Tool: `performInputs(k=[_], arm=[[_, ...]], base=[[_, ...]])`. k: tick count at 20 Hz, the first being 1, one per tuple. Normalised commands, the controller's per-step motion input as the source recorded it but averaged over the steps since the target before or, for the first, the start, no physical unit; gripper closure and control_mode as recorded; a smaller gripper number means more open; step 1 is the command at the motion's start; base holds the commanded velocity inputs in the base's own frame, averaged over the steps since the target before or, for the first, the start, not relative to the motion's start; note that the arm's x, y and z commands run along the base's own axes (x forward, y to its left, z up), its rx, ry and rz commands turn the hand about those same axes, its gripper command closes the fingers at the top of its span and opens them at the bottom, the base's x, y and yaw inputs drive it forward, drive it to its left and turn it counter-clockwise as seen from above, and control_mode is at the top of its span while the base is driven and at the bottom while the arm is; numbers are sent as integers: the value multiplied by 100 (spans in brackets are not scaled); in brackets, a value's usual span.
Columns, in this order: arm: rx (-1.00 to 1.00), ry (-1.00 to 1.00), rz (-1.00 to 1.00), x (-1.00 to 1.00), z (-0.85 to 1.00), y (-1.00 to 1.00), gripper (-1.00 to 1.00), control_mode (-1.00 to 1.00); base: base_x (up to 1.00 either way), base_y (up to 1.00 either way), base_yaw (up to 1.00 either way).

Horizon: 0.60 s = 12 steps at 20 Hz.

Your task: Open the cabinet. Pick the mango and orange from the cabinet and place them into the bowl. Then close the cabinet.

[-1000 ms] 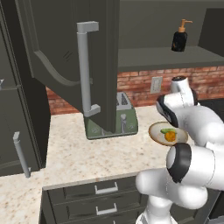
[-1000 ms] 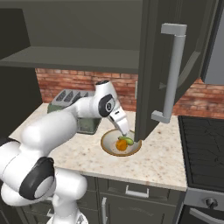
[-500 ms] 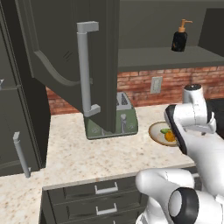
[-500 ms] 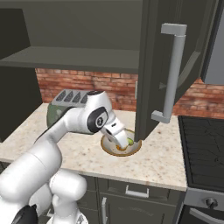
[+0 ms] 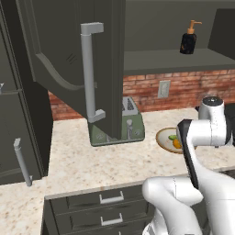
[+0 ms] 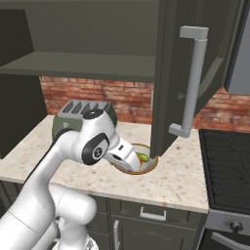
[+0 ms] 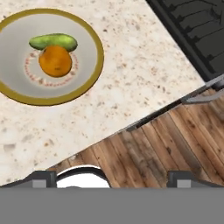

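Note:
The cabinet stands with both doors swung open: the left door (image 5: 55, 46) and the right door (image 6: 215, 49). On the counter sits the bowl (image 7: 98, 52), holding the green mango (image 7: 53, 41) and the orange (image 7: 55, 61) side by side and touching. The base views show the bowl (image 5: 160, 137) (image 6: 152, 163) too, partly behind my forearm. My gripper (image 7: 112, 177) is open, fingertips (image 7: 41, 177) wide apart with nothing between them. It hangs above the counter's front edge, off to one side of the bowl.
A green toaster (image 5: 120, 125) stands under the left door, a black soap bottle (image 5: 188, 37) on the cabinet shelf. The black stove (image 6: 227, 161) is right of the bowl. Drawers (image 5: 110, 198) run below the counter, over wooden floor (image 7: 166, 140).
My arm has swung around and the hand has drawn away from the bowl toward the counter's front edge. Both fruits stay in the bowl and the doors stay open.

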Motion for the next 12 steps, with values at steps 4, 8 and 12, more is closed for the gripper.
performInputs(k=[4, 8, 12], arm=[[0, -2, 27, -47, 32, 1, -100, -100], [0, -1, 25, -53, 31, 1, -100, -100], [0, -2, 23, -49, 37, 3, -100, -100]], base=[[0, 0, 0], [0, 0, 0], [0, 0, 0]])
